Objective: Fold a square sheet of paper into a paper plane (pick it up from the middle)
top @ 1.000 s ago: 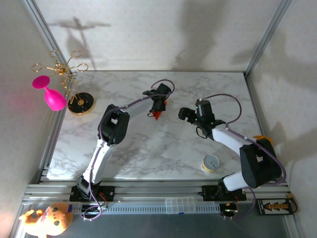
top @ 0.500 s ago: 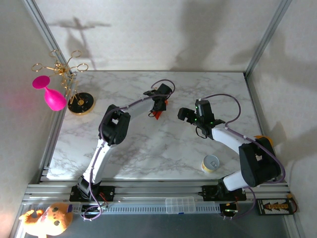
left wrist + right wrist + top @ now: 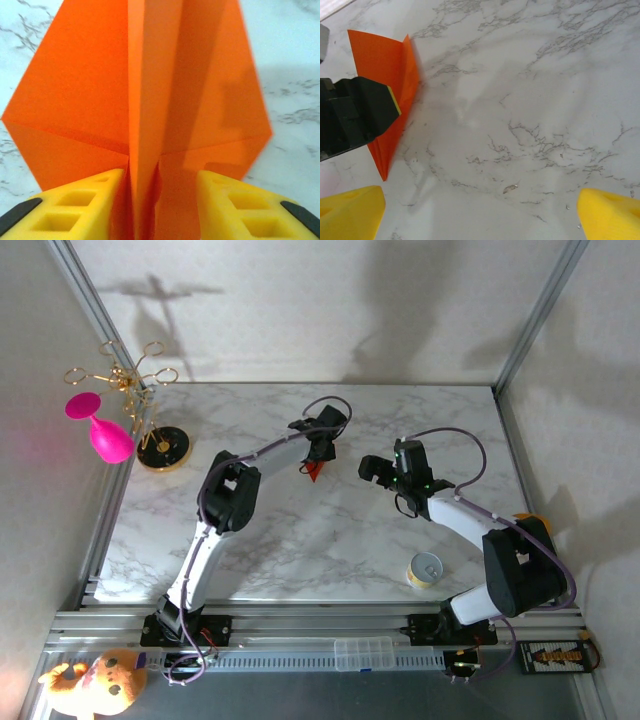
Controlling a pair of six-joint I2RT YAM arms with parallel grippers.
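Marble table [image 3: 300, 540] with bare room around its middle, two arms [image 3: 228, 495], one orange paper plane [image 3: 150, 100] near mid-table between fingers [image 3: 70, 210] of left gripper [image 3: 159, 200], jaws part-open, loose about its centre fold, right gripper [image 3: 480, 215] wide open and empty just beside, one yellow can [image 3: 425, 569] near front edge.

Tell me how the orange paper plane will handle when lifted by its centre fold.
The paper plane looks thin and light, so it should lift easily but may slide on the smooth marble table. Its raised centre fold probably stiffens it lengthwise; the wings may droop. A hard squeeze from the left pincer could crush the crease.
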